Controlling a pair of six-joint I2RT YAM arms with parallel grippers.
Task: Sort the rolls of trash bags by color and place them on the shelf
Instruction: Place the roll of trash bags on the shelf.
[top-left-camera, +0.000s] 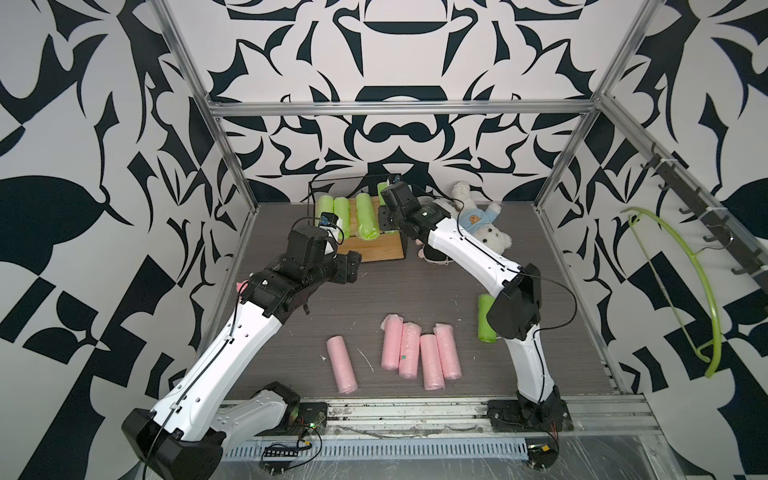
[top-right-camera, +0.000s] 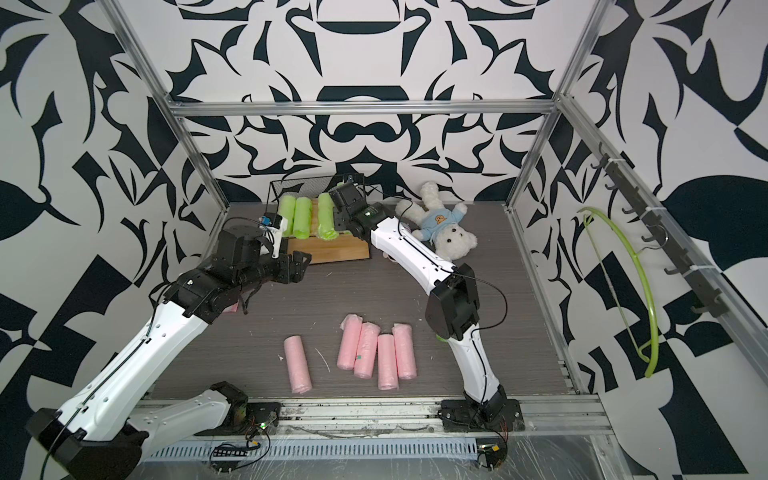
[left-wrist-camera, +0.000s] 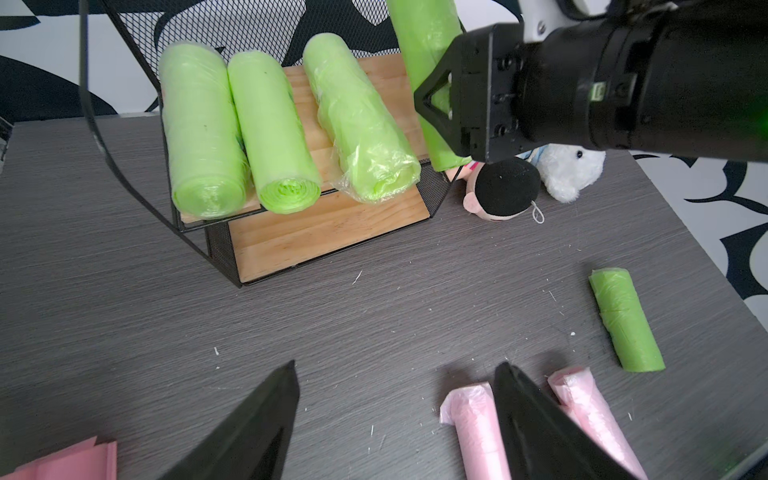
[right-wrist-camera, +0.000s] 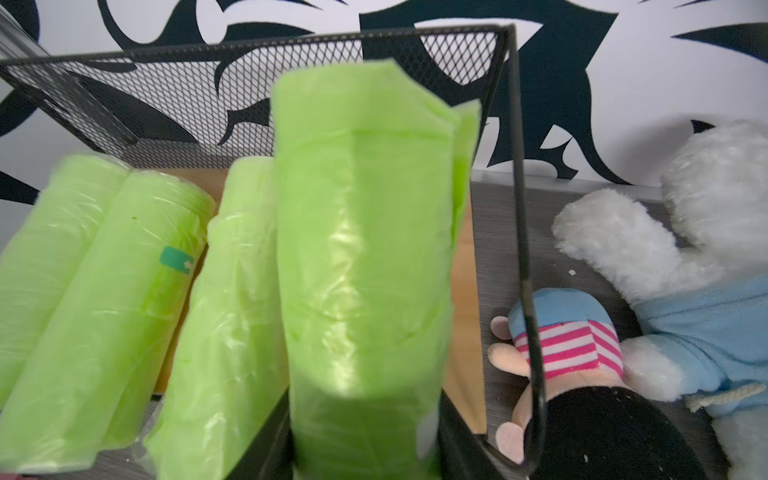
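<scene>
Crinkly green cylindrical rolls (left-wrist-camera: 270, 129) on wooden shelf (left-wrist-camera: 328, 232)

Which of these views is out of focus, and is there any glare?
Right wrist view: the held green roll fills the frame, soft and blurred, with a bright sheen. Left wrist view: sharp on the shelf, film glare on one shelved roll. Top views: evenly lit.

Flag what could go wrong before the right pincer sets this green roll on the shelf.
1. The lime green film-wrapped roll in the right pincer hangs close beside the shelf's black wire side post; it may snag there.
2. The neighbouring loose-wrapped green roll overhangs the top wooden board; a nudge could roll it off.
</scene>
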